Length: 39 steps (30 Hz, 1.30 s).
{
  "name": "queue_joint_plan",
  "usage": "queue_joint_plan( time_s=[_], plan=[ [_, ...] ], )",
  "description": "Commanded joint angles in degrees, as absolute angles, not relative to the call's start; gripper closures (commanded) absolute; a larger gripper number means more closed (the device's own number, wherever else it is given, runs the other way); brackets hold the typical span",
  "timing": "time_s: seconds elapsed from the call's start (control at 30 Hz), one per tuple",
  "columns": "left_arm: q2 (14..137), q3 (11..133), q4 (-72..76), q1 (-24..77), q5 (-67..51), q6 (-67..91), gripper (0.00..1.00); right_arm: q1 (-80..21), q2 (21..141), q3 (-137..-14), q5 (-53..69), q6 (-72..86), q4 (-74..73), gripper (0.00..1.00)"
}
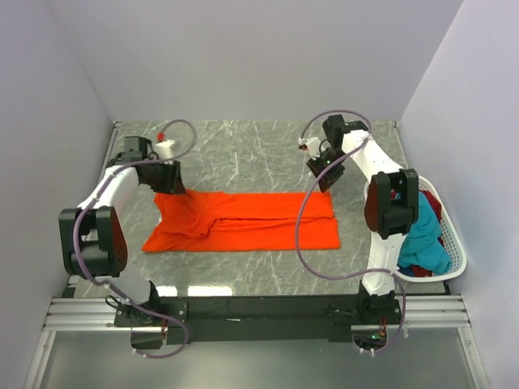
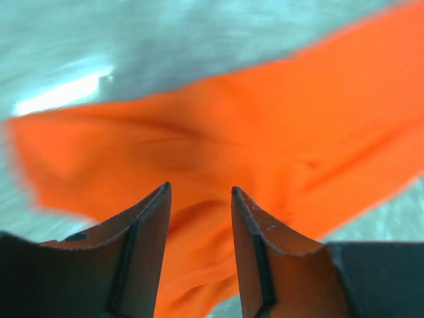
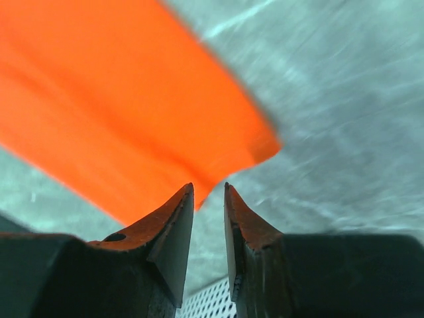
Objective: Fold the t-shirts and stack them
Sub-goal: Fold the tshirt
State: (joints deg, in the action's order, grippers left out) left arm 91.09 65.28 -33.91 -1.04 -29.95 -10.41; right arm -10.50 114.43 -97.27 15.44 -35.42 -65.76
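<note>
The bright orange t-shirt [image 1: 243,221] lies folded lengthwise into a long band on the marble table. My left gripper [image 1: 172,183] hovers over its far left corner, jaws open and empty above the rumpled cloth [image 2: 218,146]. My right gripper [image 1: 322,177] hangs over the far right corner, jaws open a little and empty, with the shirt's corner [image 3: 119,99] just ahead of the fingertips. Teal [image 1: 426,239], dark red [image 1: 431,206] and blue shirts lie piled in the basket.
A white perforated plastic basket [image 1: 456,243] stands at the right edge of the table [image 1: 243,154]; its rim shows under the right fingers [image 3: 209,301]. White walls close in the back and sides.
</note>
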Motion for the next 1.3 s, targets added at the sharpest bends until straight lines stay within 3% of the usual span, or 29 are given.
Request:
queue_joint_plan(
  time_s=[0.0, 0.3, 0.6, 0.7, 0.8, 0.87, 1.03, 1.2, 1.27],
  plan=[
    [94.2, 70.2, -33.12, -6.06, -23.74, -8.0, 0.52, -12.3, 118.46, -100.63, 12.41, -29.63, -60.82, 0.68],
    [107.4, 79.45, -35.16, -12.65, -24.78, -5.63, 0.54, -15.12, 124.36, -100.02, 4.75, -28.48, -56.43, 0.69],
    [107.84, 74.18, -32.87, -13.53, -27.33, -4.83, 0.58, -15.21, 126.73, -97.82, 0.44, -29.35, -55.46, 0.71],
    [108.11, 72.61, -32.35, -14.15, -28.03, -4.13, 0.72, -15.21, 126.83, -97.21, 0.09, -29.53, -55.46, 0.71],
    [107.67, 70.94, -32.35, -15.73, -30.05, -4.57, 0.92, -15.21, 126.91, -97.03, 0.17, -29.71, -55.72, 0.71],
    [105.57, 68.92, -31.29, -17.83, -30.93, -4.31, 0.99, -15.12, 126.83, -96.77, 0.18, -29.79, -55.9, 0.71],
    [99.68, 65.05, -28.49, -21.35, -30.24, -4.75, 0.99, -15.12, 126.91, -96.24, -1.14, -29.88, -56.43, 0.71],
    [102.12, 63.98, -28.39, -21.62, -30.06, -3.96, 0.99, -15.03, 127.18, -96.15, -1.76, -30.06, -56.6, 0.71],
    [103.27, 64.42, -29.26, -21.53, -31.11, -4.57, 0.93, -15.03, 126.92, -96.68, -1.41, -29.97, -57.04, 0.71]
  ],
)
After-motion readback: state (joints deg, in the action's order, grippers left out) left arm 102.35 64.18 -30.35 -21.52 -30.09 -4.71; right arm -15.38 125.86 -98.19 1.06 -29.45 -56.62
